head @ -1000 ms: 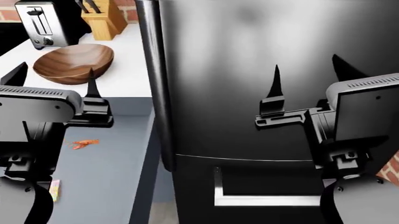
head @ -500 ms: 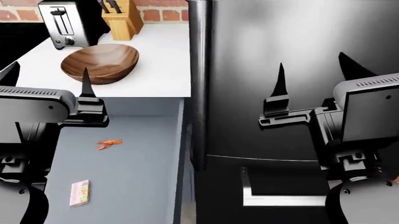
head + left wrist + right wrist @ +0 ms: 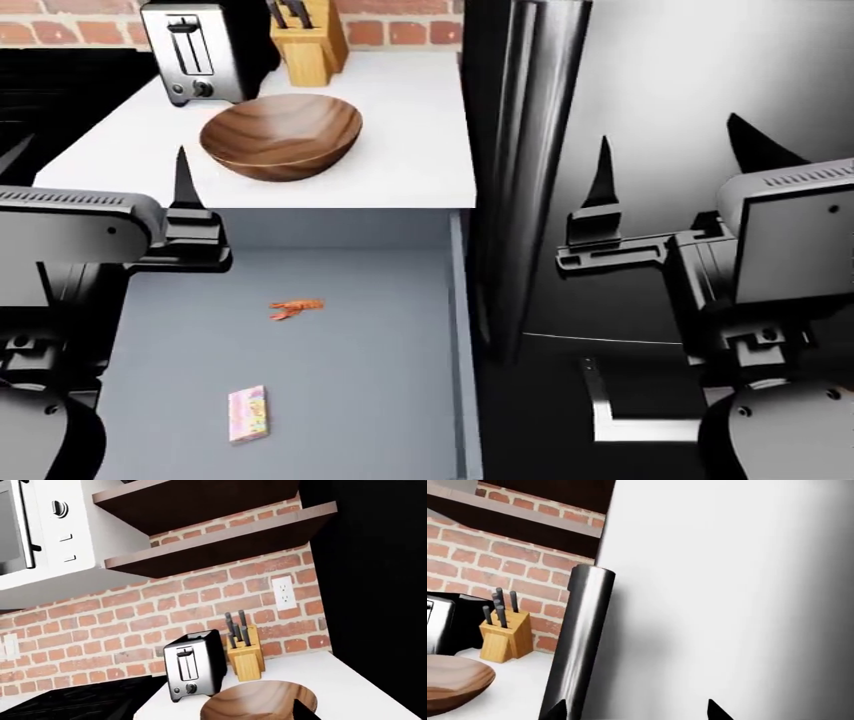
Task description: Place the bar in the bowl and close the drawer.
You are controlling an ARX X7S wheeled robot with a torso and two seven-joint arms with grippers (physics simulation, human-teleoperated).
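While both jaws hover, bar (image 3: 248, 414) lies below.

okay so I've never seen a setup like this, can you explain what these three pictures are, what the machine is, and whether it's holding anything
It is a simulated two-armed robot in a kitchen. One picture looks down from its head; the other two come from cameras near each wrist.

In the head view, the left end effector and right end effector both hang open and empty. Below them is the open drawer, holding the pink bar and a tiny orange lobster toy. Behind it, on the white counter, sit the wooden bowl, a toaster and a knife block. A dark fridge stands to the right.

The wrist views show the same counter items from lower down.
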